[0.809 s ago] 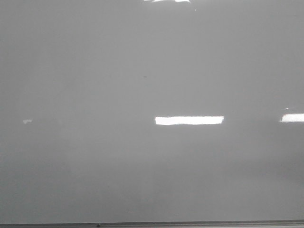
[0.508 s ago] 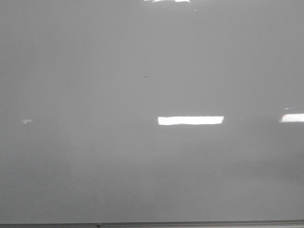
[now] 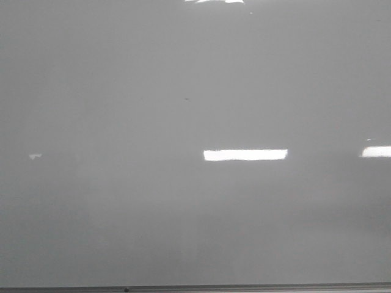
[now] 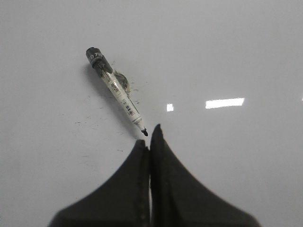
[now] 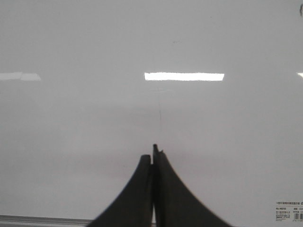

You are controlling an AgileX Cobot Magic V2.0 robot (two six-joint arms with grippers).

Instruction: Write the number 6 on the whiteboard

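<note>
The whiteboard (image 3: 195, 213) fills the front view, glossy pale grey and bare of writing. The number 6 shows in no view. Neither gripper shows in the front view. In the left wrist view a marker (image 4: 118, 92) with a black cap end and a bare black tip lies flat on the whiteboard (image 4: 236, 47). My left gripper (image 4: 149, 135) is shut and empty, its fingertips just beside the marker's tip. My right gripper (image 5: 152, 153) is shut and empty above the board (image 5: 71, 118) near its edge.
A tiny dark speck (image 3: 187, 99) sits on the board. The board's thin grey bottom edge (image 3: 244, 287) runs along the front; it also shows in the right wrist view (image 5: 42, 220). A small printed label (image 5: 289, 211) sits near that edge. Faint smudges surround the marker.
Only the left end of the bright reflection in the front view has shortened slightly. Nothing else has visibly moved.
</note>
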